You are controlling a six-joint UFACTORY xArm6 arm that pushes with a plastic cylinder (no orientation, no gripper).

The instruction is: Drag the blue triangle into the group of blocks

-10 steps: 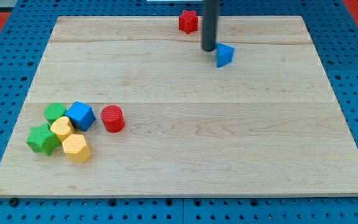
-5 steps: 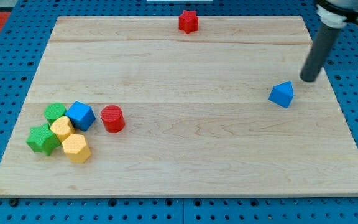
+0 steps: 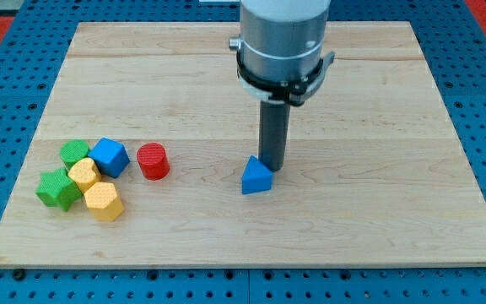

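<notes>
The blue triangle (image 3: 257,177) lies on the wooden board (image 3: 378,211) just below the middle. My tip (image 3: 272,168) stands right against its upper right side. The group sits at the view's lower left: a blue cube (image 3: 109,157), a green block (image 3: 75,153), a green star-shaped block (image 3: 57,188), a yellow block (image 3: 83,174) and a yellow hexagonal block (image 3: 103,201). A red cylinder (image 3: 152,160) stands just right of the blue cube, between the group and the triangle.
The arm's grey body (image 3: 281,42) hangs over the board's upper middle and hides the spot where a red star block stood earlier. Blue pegboard (image 3: 7,101) surrounds the board.
The blue triangle has moved from the upper middle out to the right, then down and left to below the middle. My tip swung right, then back left, and now stands against the triangle.
</notes>
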